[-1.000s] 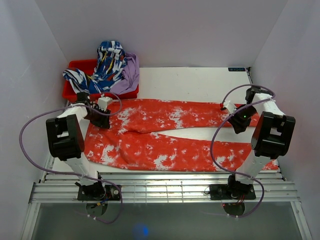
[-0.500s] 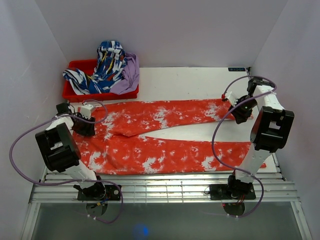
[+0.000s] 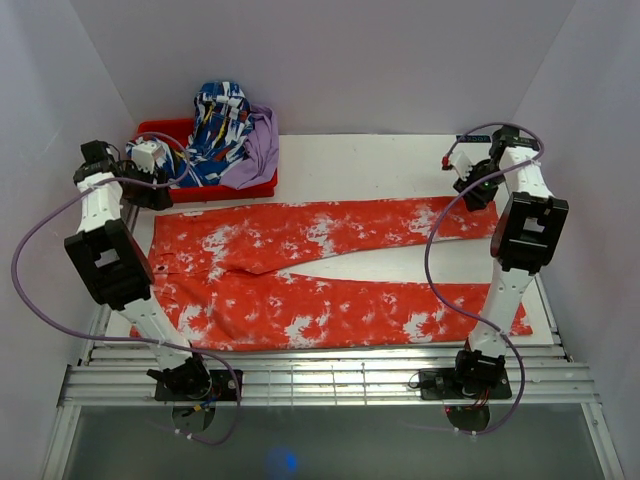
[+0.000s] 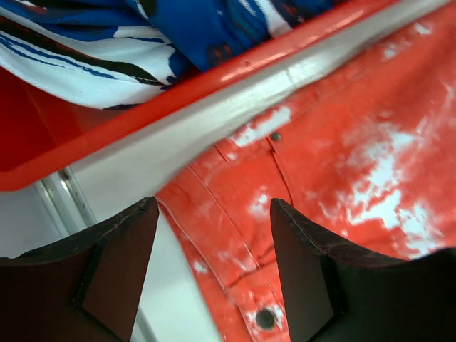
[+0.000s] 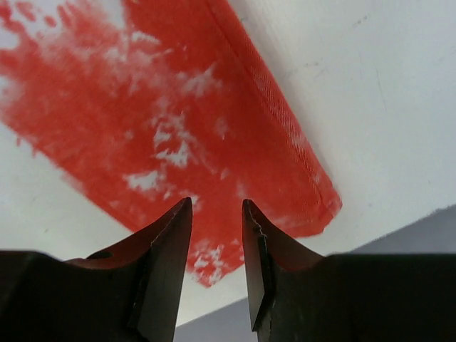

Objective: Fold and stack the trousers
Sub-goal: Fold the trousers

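Observation:
The orange-red tie-dye trousers [image 3: 320, 270] lie spread flat on the white table, waistband at the left and both legs running right. My left gripper [image 3: 152, 190] is open and empty, raised above the waistband's far corner beside the red bin. In the left wrist view its jaws [image 4: 214, 214] stand wide apart over the waistband and its button [image 4: 265, 318]. My right gripper [image 3: 474, 194] is open and empty above the far leg's cuff. In the right wrist view its jaws [image 5: 217, 208] stand a little apart over the cuff end [image 5: 299, 192].
A red bin [image 3: 232, 190] stands at the back left, holding a blue-and-white patterned garment [image 3: 215, 130] and a purple garment [image 3: 262, 150]. Its rim [image 4: 107, 135] runs close to the waistband. Walls enclose the left, right and back. A slatted rail [image 3: 320, 378] runs along the front.
Both grippers have moved towards the back: the left up to the bin, the right to the far right corner. The trousers now lie flatter, their far leg stretched straight.

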`<state>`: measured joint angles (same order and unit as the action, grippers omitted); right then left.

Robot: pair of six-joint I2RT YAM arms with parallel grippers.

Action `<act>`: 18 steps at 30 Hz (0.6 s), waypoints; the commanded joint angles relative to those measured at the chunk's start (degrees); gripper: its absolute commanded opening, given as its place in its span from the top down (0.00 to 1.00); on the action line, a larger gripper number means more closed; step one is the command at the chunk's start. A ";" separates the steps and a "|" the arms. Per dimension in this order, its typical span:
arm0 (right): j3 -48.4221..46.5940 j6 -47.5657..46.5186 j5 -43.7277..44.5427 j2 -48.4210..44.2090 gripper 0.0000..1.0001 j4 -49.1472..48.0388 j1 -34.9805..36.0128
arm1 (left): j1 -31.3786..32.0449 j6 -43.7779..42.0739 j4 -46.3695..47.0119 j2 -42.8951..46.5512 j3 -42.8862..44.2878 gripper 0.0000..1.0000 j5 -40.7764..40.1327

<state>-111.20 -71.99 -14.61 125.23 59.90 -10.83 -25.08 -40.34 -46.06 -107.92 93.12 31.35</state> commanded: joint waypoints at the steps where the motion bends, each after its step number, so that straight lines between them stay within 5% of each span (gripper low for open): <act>1: -4.11 2.46 -0.95 5.02 0.60 -0.13 2.21 | -0.67 5.00 -4.03 -6.76 5.21 0.25 0.55; 7: 5.70 -2.01 3.61 3.28 0.63 -1.97 2.66 | -1.64 7.21 -4.82 -14.94 15.06 0.23 -0.68; 14: 34.18 -14.22 9.16 -11.58 0.65 -13.40 1.78 | -1.99 -1.82 -7.81 -19.52 20.96 0.21 1.33; 18: 31.59 -15.29 8.64 -12.82 0.62 -11.83 1.60 | -1.99 -11.66 -11.85 -21.01 21.40 0.21 5.11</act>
<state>-78.54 -83.40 -7.62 112.16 48.45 -8.67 -27.03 -42.24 -53.71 -129.12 112.60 31.53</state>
